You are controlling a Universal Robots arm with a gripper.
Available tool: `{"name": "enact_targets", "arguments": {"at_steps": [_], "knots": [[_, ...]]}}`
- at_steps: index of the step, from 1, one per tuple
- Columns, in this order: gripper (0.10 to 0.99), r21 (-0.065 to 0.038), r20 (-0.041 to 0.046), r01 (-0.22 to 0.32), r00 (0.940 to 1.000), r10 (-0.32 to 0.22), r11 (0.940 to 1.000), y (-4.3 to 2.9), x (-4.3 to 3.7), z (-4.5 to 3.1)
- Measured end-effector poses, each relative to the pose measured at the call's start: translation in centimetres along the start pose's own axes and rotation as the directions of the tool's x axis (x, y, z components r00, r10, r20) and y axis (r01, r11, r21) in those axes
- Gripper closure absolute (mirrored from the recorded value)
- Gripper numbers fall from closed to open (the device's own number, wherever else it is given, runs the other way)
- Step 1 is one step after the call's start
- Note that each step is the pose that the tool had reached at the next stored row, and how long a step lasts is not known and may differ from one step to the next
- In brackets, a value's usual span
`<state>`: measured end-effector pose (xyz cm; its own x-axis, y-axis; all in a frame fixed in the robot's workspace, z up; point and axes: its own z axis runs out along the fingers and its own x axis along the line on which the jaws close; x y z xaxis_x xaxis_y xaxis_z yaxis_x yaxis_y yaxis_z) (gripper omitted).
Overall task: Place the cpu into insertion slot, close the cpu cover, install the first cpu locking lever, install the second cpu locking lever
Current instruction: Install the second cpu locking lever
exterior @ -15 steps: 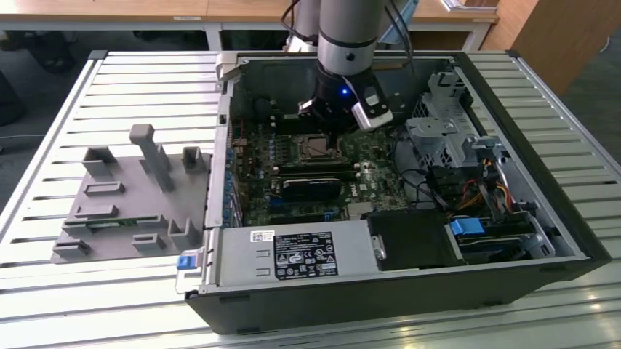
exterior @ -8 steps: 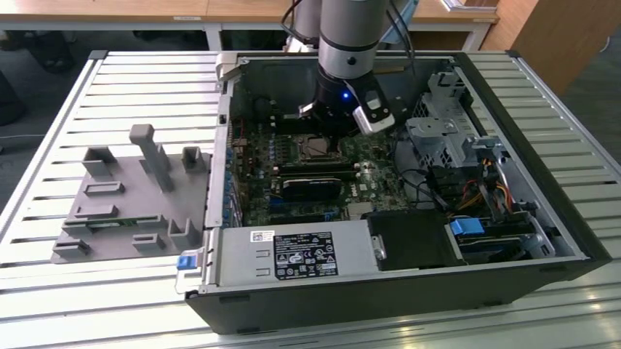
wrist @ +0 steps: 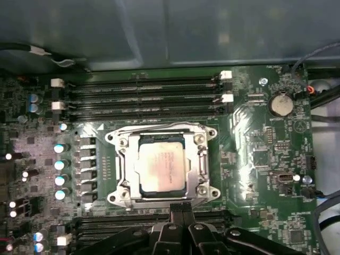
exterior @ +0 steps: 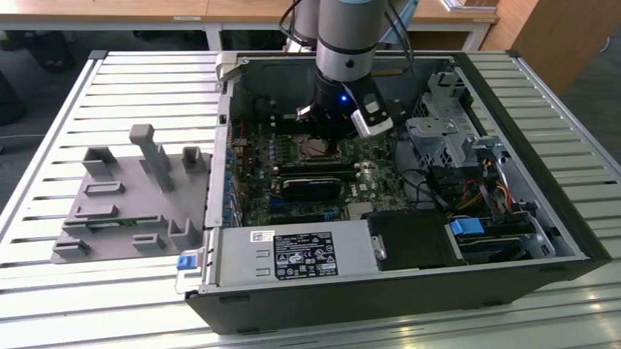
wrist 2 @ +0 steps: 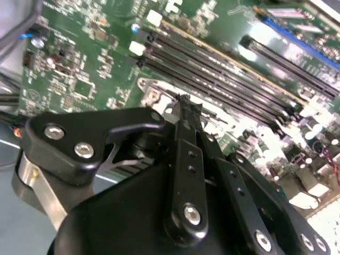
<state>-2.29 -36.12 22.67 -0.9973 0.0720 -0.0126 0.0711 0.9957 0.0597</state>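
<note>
From the gray parts tray [exterior: 126, 196] rightward to the open computer case [exterior: 543, 218], I saw the chip [wrist: 161, 169] seated in its socket [wrist: 121, 187], cover [wrist: 127, 139] down; my gripper [wrist: 180, 207] hung beside it, fingers together, empty. The levers' state I couldn't judge.

Insertion slot [exterior: 318, 149]: in the exterior view partly hidden behind the arm above it, cpu cover too small to tell from it; claw [wrist: 181, 208] beside the slot, linkage cut off by the first wrist view's edge, fingertip gap not discernible.
</note>
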Motion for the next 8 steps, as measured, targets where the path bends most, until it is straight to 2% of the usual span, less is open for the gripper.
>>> {"name": "enact_targets", "arguments": {"at_steps": [5, 8], "knots": [[0.980, -0.009, -0.0007, 0.000, 1.0000, 0.000, 1.0000, -0.10, 1.23, -0.01], [0.980, -0.018, -0.0012, 0.000, 1.0000, 0.000, 0.9998, -0.16, 1.38, -0.01]]}}
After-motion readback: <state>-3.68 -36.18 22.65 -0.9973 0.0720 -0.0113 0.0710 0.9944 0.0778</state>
